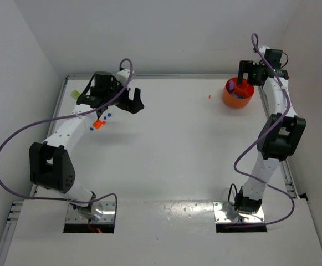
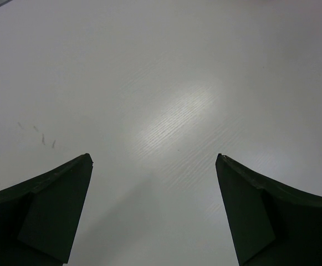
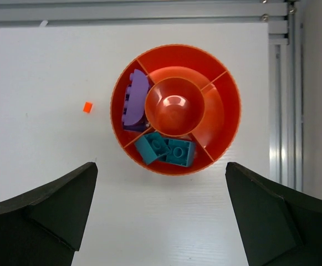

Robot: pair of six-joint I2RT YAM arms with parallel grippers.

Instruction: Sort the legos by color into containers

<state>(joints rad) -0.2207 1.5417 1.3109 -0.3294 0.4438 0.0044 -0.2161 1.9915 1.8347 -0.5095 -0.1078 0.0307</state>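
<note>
The left end effector point(image 2: 153, 156) hung released over bare surface point(image 2: 166, 83) near the far left corner. The right end effector point(image 3: 161, 166), also released, hovered above the bowl point(image 3: 178, 46) at the far right corner. The orange lego point(image 3: 87, 107) beside the bowl probably wanted a square, straight-down straddle, then an unused compartment point(image 3: 230, 105).

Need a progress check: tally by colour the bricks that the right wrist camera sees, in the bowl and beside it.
purple brick, in the bowl: 1, as far as this view shows
blue bricks, in the bowl: 2
orange brick, loose on the table: 1
Total: 4
</note>
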